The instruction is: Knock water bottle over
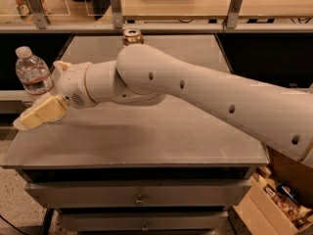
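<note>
The water bottle is clear ribbed plastic with a white cap. It stands upright at the left edge of the grey table. My gripper, with cream-coloured fingers spread apart, points left and down just in front of the bottle's base, over the table's left edge. The wrist and fingers hide the bottle's lower part. I cannot tell whether they touch it. My white arm stretches across the table from the right.
A gold drink can stands at the back of the table, partly behind my arm. A cardboard box with items sits on the floor at the lower right. Drawers are under the tabletop. A shelf with posts runs along the back.
</note>
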